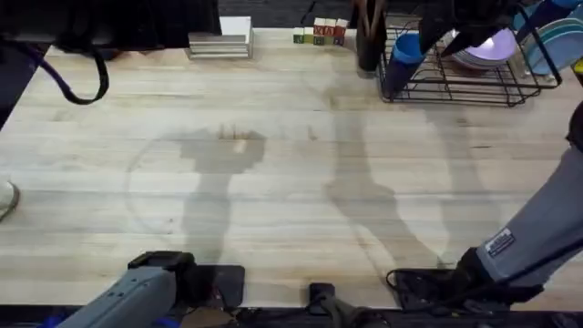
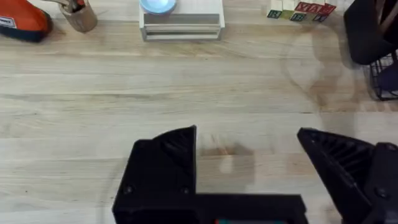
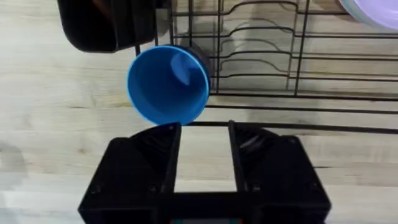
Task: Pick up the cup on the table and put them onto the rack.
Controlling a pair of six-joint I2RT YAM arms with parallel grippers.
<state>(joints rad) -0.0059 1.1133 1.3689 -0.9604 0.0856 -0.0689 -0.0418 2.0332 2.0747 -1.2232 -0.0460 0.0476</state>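
blue cup (image 3: 168, 85) upright at rack (image 3: 261, 37) corner.

A pale wood-plank desk (image 1: 273, 173) fills the scene, soft shadows falling across its middle. Along its far edge sit a stack of white boards (image 1: 220, 41) and a row of small lettered blocks (image 1: 319, 35). Beyond is dark.

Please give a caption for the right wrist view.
Right gripper open beside the blue cup at the black wire rack.
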